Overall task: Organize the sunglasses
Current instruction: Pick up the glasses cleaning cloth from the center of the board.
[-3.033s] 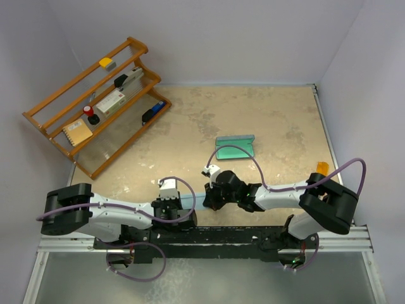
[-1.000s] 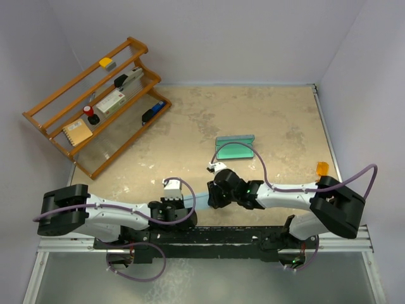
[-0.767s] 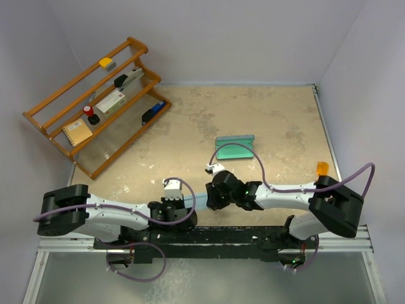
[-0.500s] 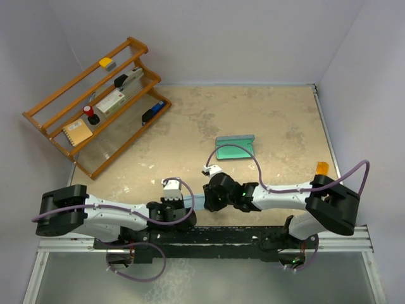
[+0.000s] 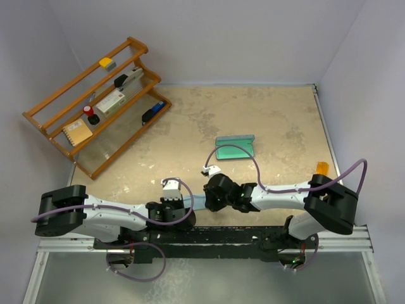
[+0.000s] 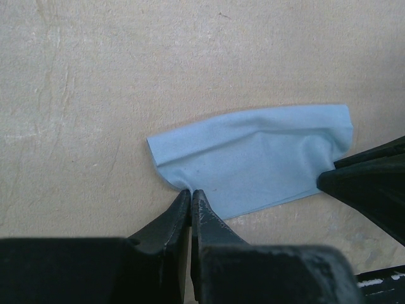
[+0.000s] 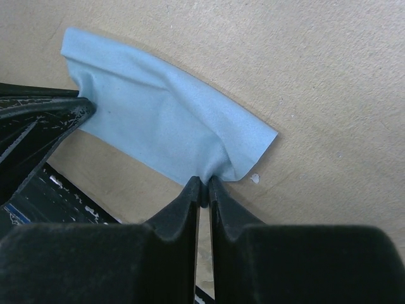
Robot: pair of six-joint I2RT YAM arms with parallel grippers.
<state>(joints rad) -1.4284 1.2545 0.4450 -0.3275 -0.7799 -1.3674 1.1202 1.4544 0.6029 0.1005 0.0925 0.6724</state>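
Right wrist: right end effector (image 7: 204, 183) has closed onto the blue cloth (image 7: 158, 120); left end effector (image 6: 190, 194) still pinches it.

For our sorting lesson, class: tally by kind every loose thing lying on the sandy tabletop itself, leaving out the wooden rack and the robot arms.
light blue fabric cloth: 1
teal rectangular glasses case: 1
small orange block: 1
Total: 3

Left arm (image 5: 120, 215) and right arm (image 5: 285, 190): white links, black joints, black fingers (image 6: 169, 229), purple cables (image 5: 354, 166), green lights (image 5: 293, 259), black base rail (image 5: 228, 235).
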